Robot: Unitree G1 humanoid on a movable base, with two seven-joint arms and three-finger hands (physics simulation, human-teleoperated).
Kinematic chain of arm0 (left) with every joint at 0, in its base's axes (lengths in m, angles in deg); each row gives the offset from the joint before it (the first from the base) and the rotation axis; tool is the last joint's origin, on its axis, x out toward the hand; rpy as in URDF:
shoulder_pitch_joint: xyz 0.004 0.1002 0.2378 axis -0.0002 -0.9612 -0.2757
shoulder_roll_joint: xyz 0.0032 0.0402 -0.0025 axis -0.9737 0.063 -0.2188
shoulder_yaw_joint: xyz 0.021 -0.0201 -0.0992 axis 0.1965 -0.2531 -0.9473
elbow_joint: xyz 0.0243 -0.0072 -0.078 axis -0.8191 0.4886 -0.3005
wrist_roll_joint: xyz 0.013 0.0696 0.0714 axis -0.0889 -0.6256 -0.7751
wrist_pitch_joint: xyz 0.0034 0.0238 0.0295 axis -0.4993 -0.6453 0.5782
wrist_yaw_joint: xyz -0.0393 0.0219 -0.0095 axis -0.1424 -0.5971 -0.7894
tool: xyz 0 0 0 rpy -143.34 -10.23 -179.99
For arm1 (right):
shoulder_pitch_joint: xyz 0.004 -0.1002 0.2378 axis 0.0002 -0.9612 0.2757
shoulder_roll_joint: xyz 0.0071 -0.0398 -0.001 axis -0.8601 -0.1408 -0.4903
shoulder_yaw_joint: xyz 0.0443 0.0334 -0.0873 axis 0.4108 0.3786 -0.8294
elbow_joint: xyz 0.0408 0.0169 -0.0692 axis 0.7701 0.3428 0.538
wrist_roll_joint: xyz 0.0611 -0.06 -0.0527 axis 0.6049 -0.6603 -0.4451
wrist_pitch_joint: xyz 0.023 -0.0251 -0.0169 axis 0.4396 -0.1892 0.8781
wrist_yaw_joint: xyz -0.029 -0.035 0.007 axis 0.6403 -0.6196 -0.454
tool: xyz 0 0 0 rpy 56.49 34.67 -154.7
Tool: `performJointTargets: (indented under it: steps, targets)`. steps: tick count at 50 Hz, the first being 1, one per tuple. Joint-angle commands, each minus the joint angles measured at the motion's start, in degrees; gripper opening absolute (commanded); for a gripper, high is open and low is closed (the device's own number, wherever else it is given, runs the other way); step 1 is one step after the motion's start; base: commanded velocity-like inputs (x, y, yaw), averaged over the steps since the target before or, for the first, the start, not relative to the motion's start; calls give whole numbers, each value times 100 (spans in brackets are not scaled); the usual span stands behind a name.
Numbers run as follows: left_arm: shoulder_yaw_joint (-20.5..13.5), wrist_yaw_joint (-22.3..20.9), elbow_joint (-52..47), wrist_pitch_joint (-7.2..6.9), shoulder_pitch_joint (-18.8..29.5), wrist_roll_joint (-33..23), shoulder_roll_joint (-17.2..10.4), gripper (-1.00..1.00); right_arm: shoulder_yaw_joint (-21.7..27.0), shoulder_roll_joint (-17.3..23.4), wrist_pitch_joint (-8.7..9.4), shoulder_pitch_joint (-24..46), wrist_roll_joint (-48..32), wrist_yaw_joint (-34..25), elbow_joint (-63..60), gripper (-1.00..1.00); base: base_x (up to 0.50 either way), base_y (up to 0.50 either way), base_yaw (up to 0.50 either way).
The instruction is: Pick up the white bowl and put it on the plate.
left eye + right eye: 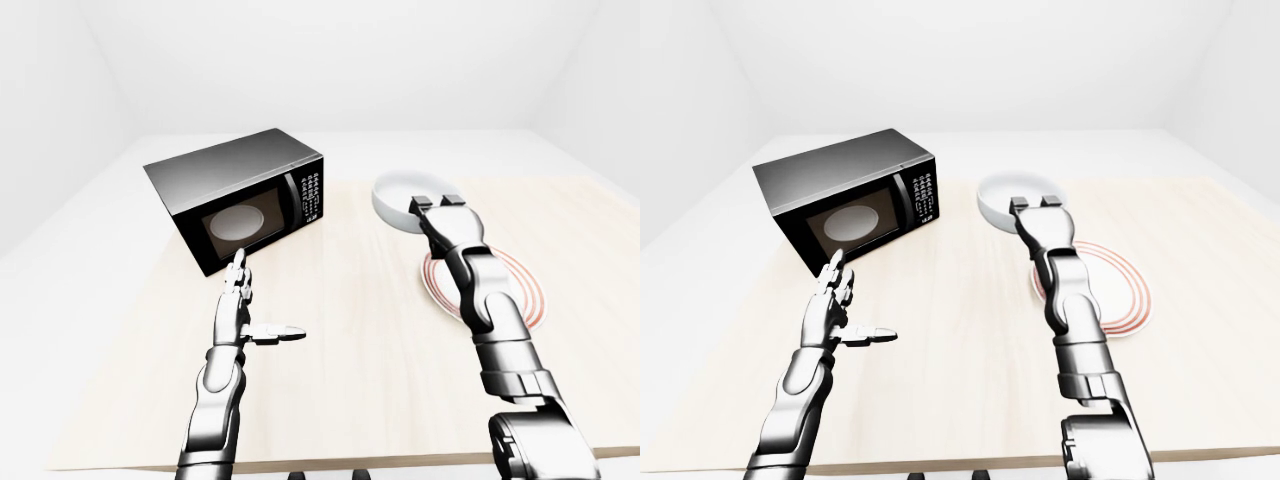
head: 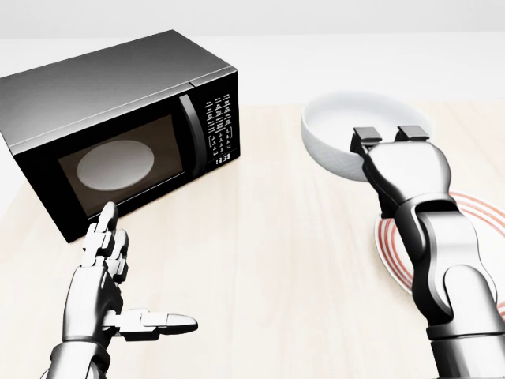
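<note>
The white bowl (image 2: 345, 125) sits at the upper right of the head view, just above the red-ringed white plate (image 2: 474, 223). My right hand (image 2: 388, 140) reaches up over the plate. Two of its dark fingertips (image 2: 366, 135) hook over the bowl's near rim, and the thumb is hidden under the rim. My forearm hides the middle of the plate. I cannot tell whether the bowl rests on the table or is lifted. My left hand (image 2: 147, 268) is open and empty, fingers up and thumb pointing right, below the microwave.
A black microwave (image 2: 118, 134) with its door shut stands on the light wooden table (image 2: 276, 260) at the upper left. The table's near edge (image 1: 330, 462) runs along the bottom of the left-eye view. White floor and walls surround the table.
</note>
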Motion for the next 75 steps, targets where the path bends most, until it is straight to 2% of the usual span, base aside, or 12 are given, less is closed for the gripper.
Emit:
performJointTargets:
  steps: [1, 5, 20, 22, 35, 42, 47, 66, 75]
  targets:
    - [-8, 39, 62, 24, 29, -25, -1, 100, 203, 271, 15, -65, 376, 268, 111, -100, 0, 0, 0]
    - [-13, 46, 136, 66, 58, -21, -4, 100, 250, 375, 19, -65, 438, 345, 244, -100, 0, 0, 0]
    - [-8, 57, 117, 41, 60, -23, -7, 100, 367, 709, 38, 9, 710, 745, 919, -100, 0, 0, 0]
    - [-2, 58, 54, 0, 39, -25, -4, 100, 375, 731, 42, -1, 733, 763, 943, -100, 0, 0, 0]
    - [-1, 53, 37, -6, 24, -30, -1, 100, 445, 884, 28, -116, 875, 965, 1204, -100, 0, 0, 0]
    - [-5, 54, 120, 56, 45, -32, -3, 100, 477, 962, 24, -168, 910, 1081, 1314, -100, 0, 0, 0]
    - [5, 58, 20, -19, 20, -36, 0, 100, 464, 949, 28, -155, 947, 1091, 1352, -100, 0, 0, 0]
    - [4, 57, 20, -20, 19, -35, 2, 100, 493, 1121, -35, -160, 1075, 1341, 1796, -100, 0, 0, 0]
    - [4, 56, 19, -21, 19, -37, 1, 100, 579, 1240, -9, -289, 1144, 1319, 1749, -100, 0, 0, 0]
